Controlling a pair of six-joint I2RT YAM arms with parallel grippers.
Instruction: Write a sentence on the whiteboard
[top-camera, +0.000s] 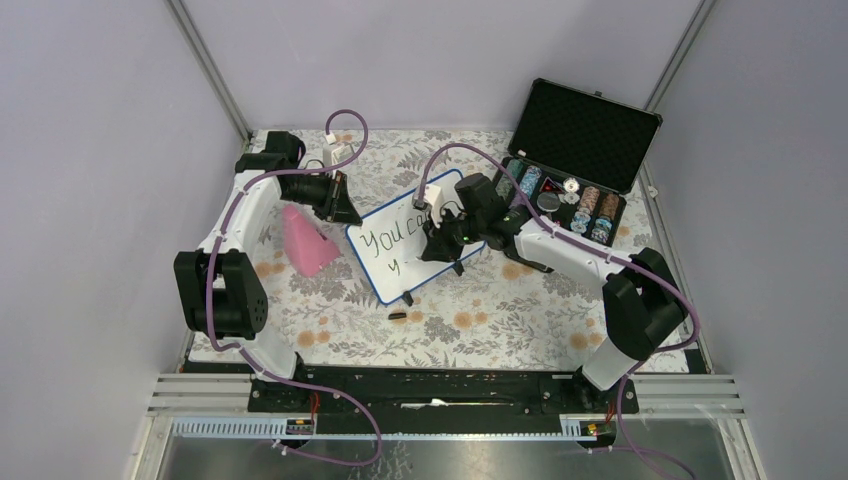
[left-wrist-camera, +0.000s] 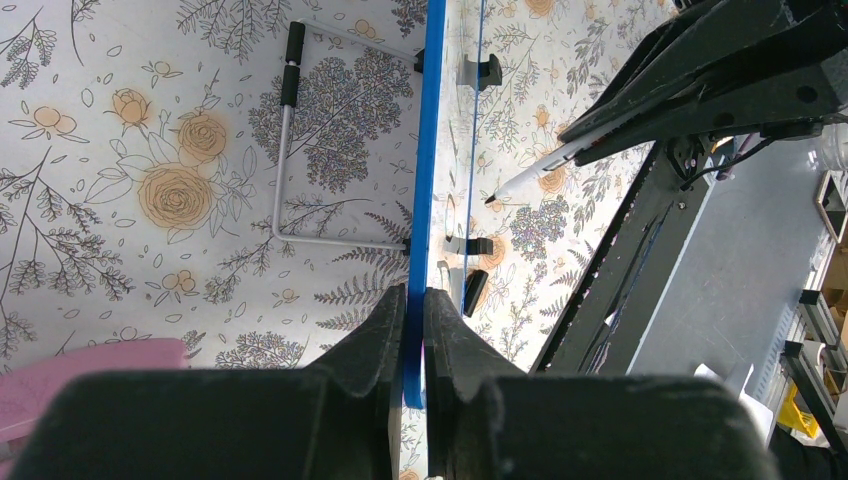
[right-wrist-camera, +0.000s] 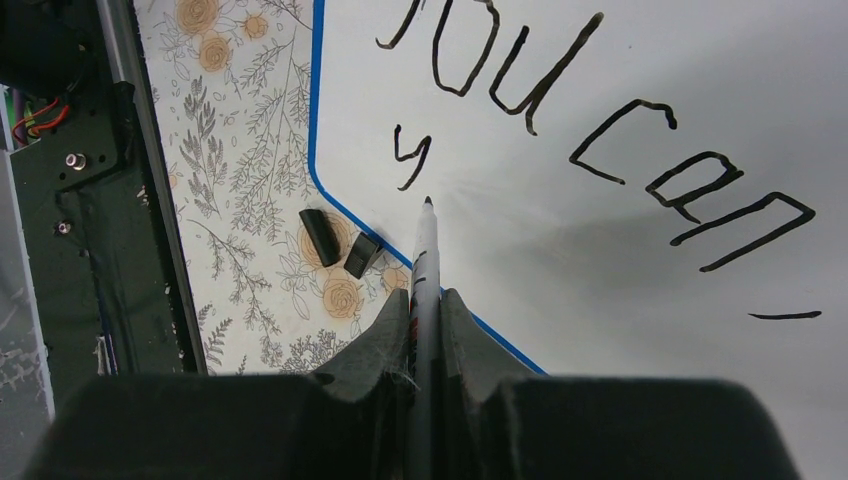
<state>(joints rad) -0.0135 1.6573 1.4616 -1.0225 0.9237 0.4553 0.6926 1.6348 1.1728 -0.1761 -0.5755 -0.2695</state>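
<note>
1. The tabletop (top-camera: 500, 330), w/ floral cover, carries everything; both arm bases sit at its near edge.
2. The black case (top-camera: 590, 125) stands lid-up at the far right corner; well apart from the writing, so prob. out of both arms' way.
3. The whiteboard (top-camera: 400, 270) is mid-tabletop, propped by a wire stand (left-wrist-camera: 285, 150) behind it; the slant turns its face toward the R arm.
4. The left gripper (left-wrist-camera: 415, 295) has its jaws pinched on the board's blue frame, on the side toward the left edge; prob. bracing it vs. sliding or tipping under pen pressure.
5. The right gripper (right-wrist-camera: 425, 300) is clamped on the marker (right-wrist-camera: 424, 250), over the board's near part; the pen runs straight out btw the fingers, so wrist motion = stroke.
6. A pink block (top-camera: 305, 240) lies toward the left edge, just beside the board, untouched.
7. Marker tip sits just right of the lone "y"; contact w/ the surface can't be told.
8. The sentence (right-wrist-camera: 560, 90): top line "You can," is done; 2nd line has only "y"; roughly halfway, I'd judge.
9. A small dark piece (top-camera: 397, 316) lies near the board's near edge; maybe the cap, too small to tell.
</note>
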